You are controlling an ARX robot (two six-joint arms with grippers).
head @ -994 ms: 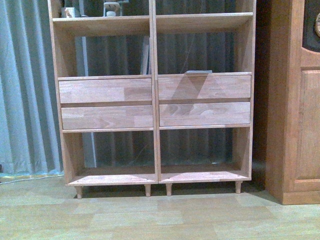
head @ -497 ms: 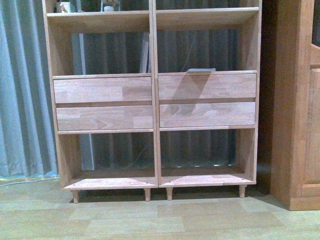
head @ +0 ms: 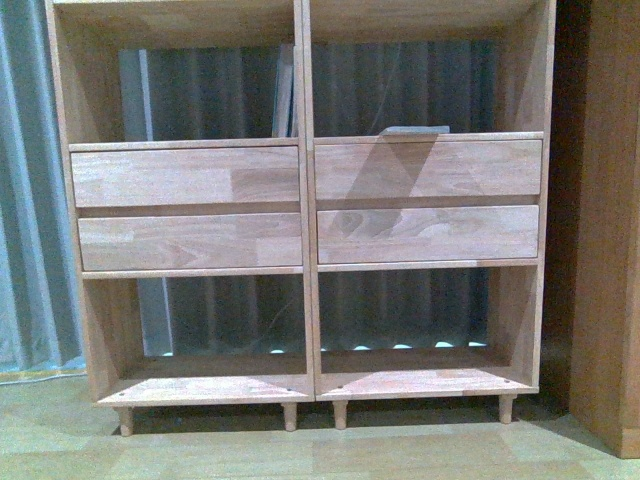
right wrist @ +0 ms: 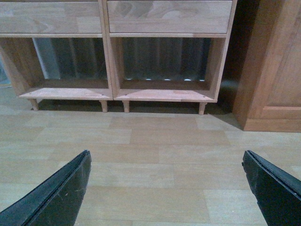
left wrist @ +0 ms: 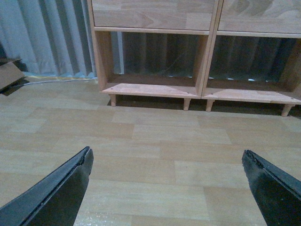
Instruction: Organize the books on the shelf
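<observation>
An upright book point(head: 287, 92) is seen against the divider in the left compartment above the drawers point(head: 190, 178); a flat book point(head: 416, 130) lies in the right one. The shelf point(head: 308, 300) is framed larger than a second ago, so the base is judged to have been driven closer, towards reach. The left gripper point(left wrist: 164, 188) and right gripper point(right wrist: 164, 188) are held over the floor point(right wrist: 155, 141), fingers point(left wrist: 61, 193) spread wide, nothing grasped.

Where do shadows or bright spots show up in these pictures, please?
Front view: a slanting shadow crosses the right drawer fronts of the shelf; bright specks glow low behind it. Both wrist views: dark shadow under the shelf's base.
</observation>
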